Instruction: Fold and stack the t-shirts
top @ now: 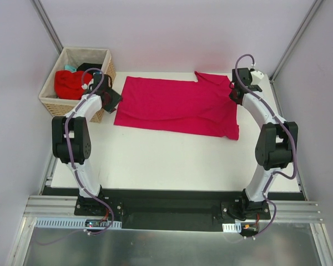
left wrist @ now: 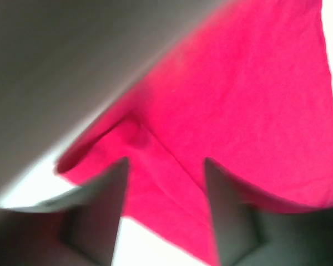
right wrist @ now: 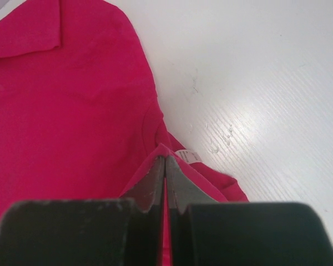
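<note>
White bench (top: 172, 160), one crimson-pink t-shirt (top: 172, 105) laid flat across its far half, part-folded.
One wicker basket (top: 50, 102) at far left stores the waiting red tee (top: 69, 84), black tee (top: 87, 67) and teal tee (top: 70, 67). Of two claws, the right claw (right wrist: 165, 172) pinches the shirt's edge beside one small white label (right wrist: 187, 156); the left claw (left wrist: 164, 188) stands parted over the opposite end, gripping nothing.

The white table (top: 172, 160) carries one crimson-pink t-shirt (top: 172, 105), lying spread from just beneath the left gripper (left wrist: 165, 165) across to the right gripper (right wrist: 165, 158).
</note>
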